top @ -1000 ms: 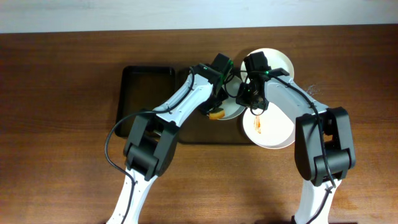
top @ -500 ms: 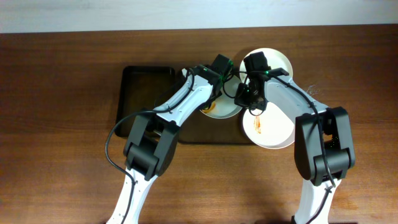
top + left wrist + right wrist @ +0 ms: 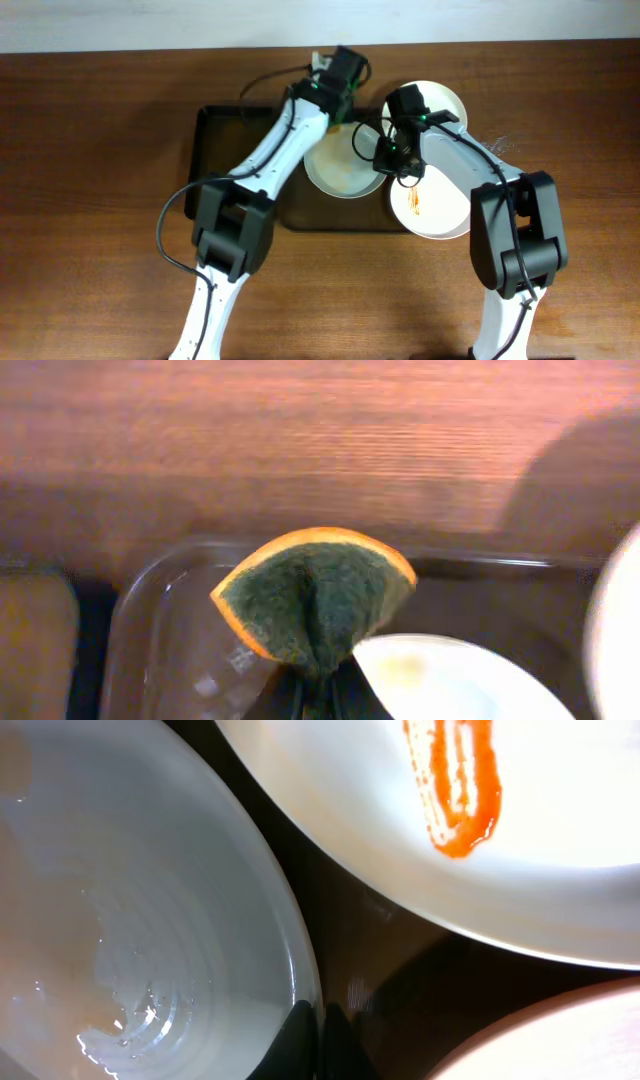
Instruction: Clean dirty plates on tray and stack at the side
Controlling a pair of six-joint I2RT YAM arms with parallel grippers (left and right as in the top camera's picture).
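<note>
Dark tray (image 3: 340, 213) lies on the counter. White centre plate (image 3: 345, 170) mid-tray; its wet sheen shows only in the right wrist view. The streaked plate (image 3: 440, 210) overhangs the tray's right edge and carries orange-red sauce. The third plate (image 3: 450, 100) sits at the tray's far-right corner. Green-faced sponge (image 3: 315, 600) over the tray's far rim, pinched in left tool (image 3: 318, 678). Right tool (image 3: 322, 1025) clamped on centre plate's rim.

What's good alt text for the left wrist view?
The left gripper pinches a folded sponge, dark green face out with an orange edge, over the dark tray. A white plate shows at lower right; wood tabletop fills the top.
</note>
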